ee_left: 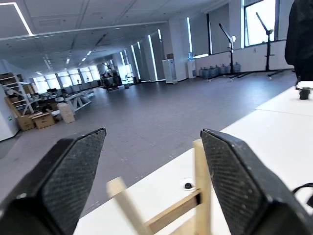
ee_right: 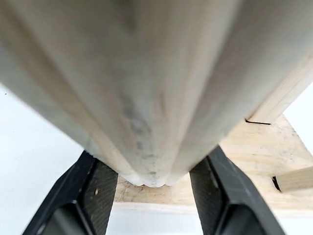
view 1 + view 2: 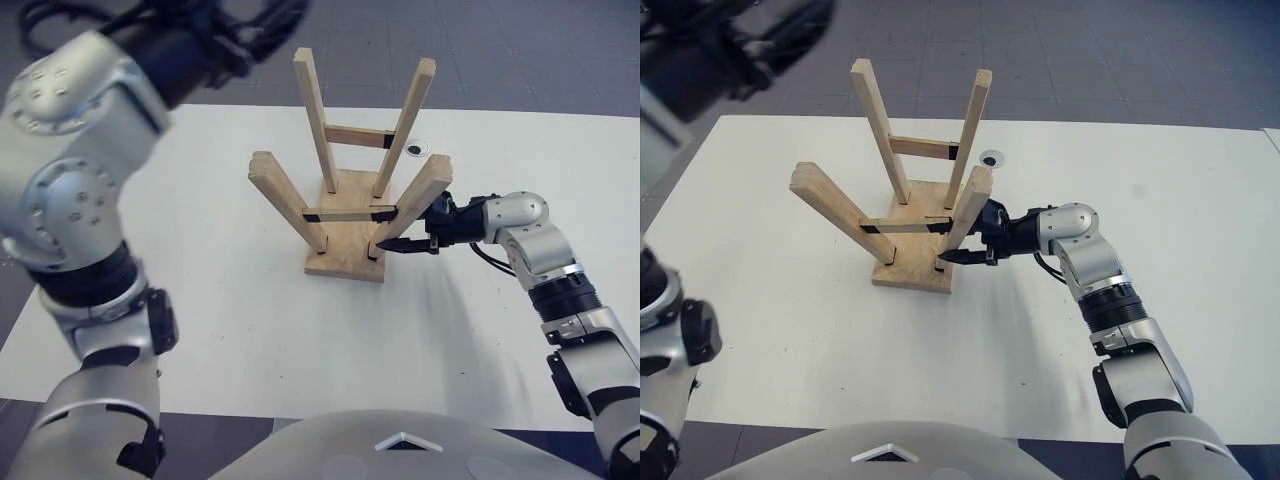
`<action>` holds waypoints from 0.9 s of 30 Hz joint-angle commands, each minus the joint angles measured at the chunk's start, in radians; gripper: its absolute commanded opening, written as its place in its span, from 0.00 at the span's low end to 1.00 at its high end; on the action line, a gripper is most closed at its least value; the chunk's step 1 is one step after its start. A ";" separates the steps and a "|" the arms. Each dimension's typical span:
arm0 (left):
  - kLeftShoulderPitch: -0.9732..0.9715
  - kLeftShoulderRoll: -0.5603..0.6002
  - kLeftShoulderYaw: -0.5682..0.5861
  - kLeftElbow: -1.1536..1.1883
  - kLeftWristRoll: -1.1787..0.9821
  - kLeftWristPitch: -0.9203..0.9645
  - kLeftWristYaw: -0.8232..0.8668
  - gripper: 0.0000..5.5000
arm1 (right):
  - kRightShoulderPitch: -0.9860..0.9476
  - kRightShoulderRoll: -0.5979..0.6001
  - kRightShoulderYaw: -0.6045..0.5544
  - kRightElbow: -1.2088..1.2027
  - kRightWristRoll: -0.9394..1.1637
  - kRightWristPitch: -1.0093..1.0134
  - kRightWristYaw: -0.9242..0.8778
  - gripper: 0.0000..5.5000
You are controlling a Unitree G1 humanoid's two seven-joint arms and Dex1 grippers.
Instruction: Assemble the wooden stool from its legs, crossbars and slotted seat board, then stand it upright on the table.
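Stool [image 3: 345,200] is upside down around the middle of the table [image 3: 250,330] — seat board [image 3: 335,262] flat on the white top, four legs [image 3: 315,110] poking up, crossbars [image 3: 355,136] slotted between them. Right gripper [image 3: 388,245] sits at the stool's 3 o'clock, clamped on the near-right leg [image 3: 415,205] just above the board. Left gripper [image 1: 151,147] hangs up high around 10 o'clock — fingers spread wide, holding nothing. Small black disc [image 3: 414,150] at the stool's 1 o'clock.

stool [image 3: 345,213] legs-up on table [image 3: 250,330], right tool [image 3: 395,243] around one leg [image 3: 415,205]
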 commanded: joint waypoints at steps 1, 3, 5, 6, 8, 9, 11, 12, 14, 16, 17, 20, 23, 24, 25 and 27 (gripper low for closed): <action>-0.022 -0.042 -0.240 -0.126 0.065 0.142 0.087 0.52 | 0.022 0.021 0.054 0.035 -0.078 0.090 -0.031 0.37; 0.002 0.019 -0.381 -0.175 0.136 0.148 0.084 0.44 | 0.025 0.031 0.059 0.030 -0.082 0.102 -0.044 0.37; 0.031 0.079 -0.491 -0.215 0.203 0.147 0.084 0.38 | 0.030 0.033 0.061 0.027 -0.085 0.111 -0.055 0.37; 0.043 0.091 -0.519 -0.225 0.230 0.146 0.091 0.35 | 0.031 0.033 0.062 0.026 -0.085 0.115 -0.059 0.37; 0.067 0.156 -0.640 -0.234 0.342 0.094 0.104 0.29 | 0.036 0.033 0.063 0.019 -0.083 0.121 -0.065 0.37; 0.082 0.189 -0.711 -0.234 0.405 0.058 0.106 0.27 | 0.036 0.033 0.064 0.017 -0.082 0.124 -0.066 0.37; 0.112 0.226 -0.803 -0.228 0.508 -0.010 0.101 0.20 | 0.037 0.033 0.066 0.013 -0.081 0.128 -0.068 0.37; 0.130 0.234 -0.834 -0.225 0.553 -0.039 0.100 0.17 | 0.038 0.032 0.067 0.010 -0.081 0.131 -0.069 0.37; 0.173 0.222 -0.855 -0.216 0.611 -0.093 0.095 0.11 | 0.042 0.029 0.067 0.004 -0.079 0.136 -0.072 0.37; 0.197 0.203 -0.862 -0.197 0.660 -0.139 0.083 0.03 | 0.043 0.030 0.068 0.005 -0.080 0.138 -0.074 0.37; 0.208 0.203 -0.877 -0.177 0.682 -0.156 0.064 0.02 | 0.042 0.031 0.069 0.004 -0.079 0.141 -0.076 0.37; 0.264 0.221 -0.943 -0.087 0.750 -0.184 0.004 0.02 | 0.042 0.033 0.067 0.001 -0.077 0.146 -0.080 0.37; 0.323 0.236 -0.984 -0.029 0.786 -0.170 -0.074 0.02 | 0.047 0.032 0.069 -0.007 -0.075 0.148 -0.083 0.37; 0.344 0.234 -0.996 -0.021 0.796 -0.166 -0.095 0.02 | 0.048 0.032 0.069 -0.009 -0.074 0.149 -0.084 0.37; 0.363 0.227 -0.996 -0.016 0.801 -0.163 -0.110 0.02 | 0.049 0.032 0.069 -0.011 -0.073 0.150 -0.085 0.37; 0.386 0.216 -1.003 0.006 0.814 -0.169 -0.143 0.02 | 0.051 0.030 0.068 -0.016 -0.071 0.154 -0.090 0.37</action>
